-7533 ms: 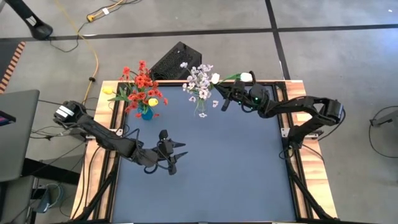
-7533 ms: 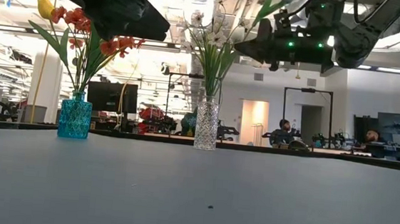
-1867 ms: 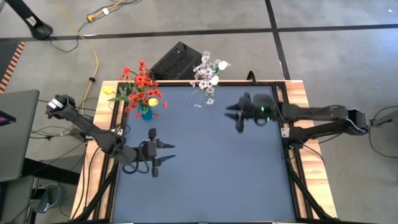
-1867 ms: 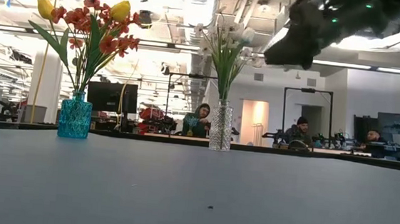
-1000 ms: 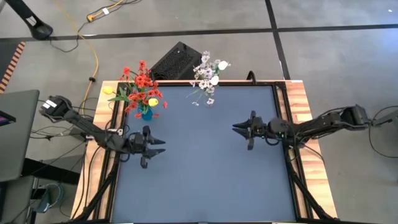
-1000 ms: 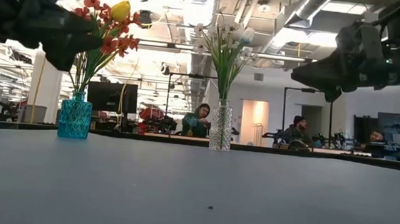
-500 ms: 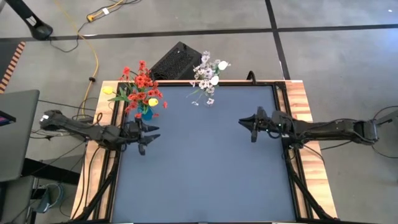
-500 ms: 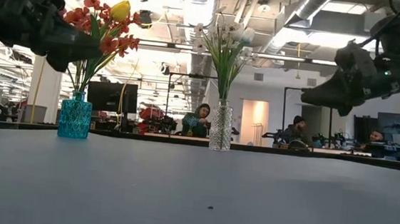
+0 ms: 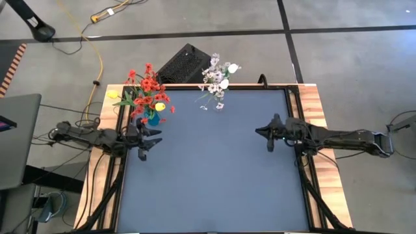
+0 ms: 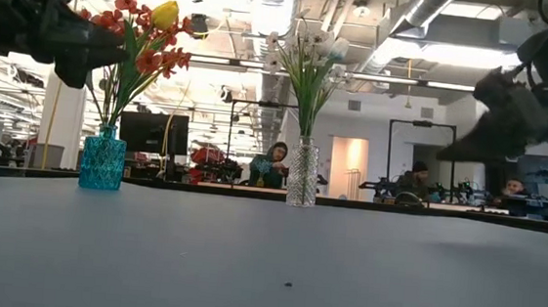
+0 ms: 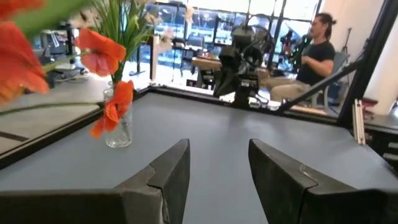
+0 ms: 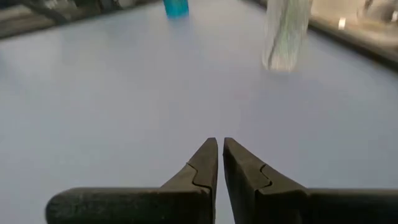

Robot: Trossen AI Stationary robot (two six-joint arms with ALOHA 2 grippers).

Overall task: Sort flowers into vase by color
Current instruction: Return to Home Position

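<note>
The blue-grey worktop (image 9: pixel 214 182), framed in wood, carries two vases toward its far edge. The left arm (image 9: pixel 84 134) is laid low across the 9 o'clock edge, reaching inward. The right arm (image 9: pixel 344 138) is stretched across the 3 o'clock edge in the same manner.

The left gripper (image 9: pixel 151 140) is raised above the worktop at about 9 o'clock, just to the 6 o'clock side of the blue vase (image 9: pixel 153 119). Its jaws are set apart with nothing between them, as the left wrist view confirms. The right gripper (image 9: pixel 264 134) is held just inside the 3 o'clock edge, well apart from both vases. Its jaws are brought together, tips all but touching, and nothing is held.

The flowers (image 10: pixel 149 60) are all found standing in the vases. The blue vase, at about 10 o'clock, is filled with the red blossom clusters (image 9: pixel 149 84) and the yellow tulip buds (image 9: pixel 159 106). The transparent vase (image 9: pixel 219 104), at 12 o'clock by the far edge, is filled with the sprays of small white blossoms (image 9: pixel 211 77) and the white tulip buds (image 9: pixel 232 67). Both vases are seen upright in the low view.
</note>
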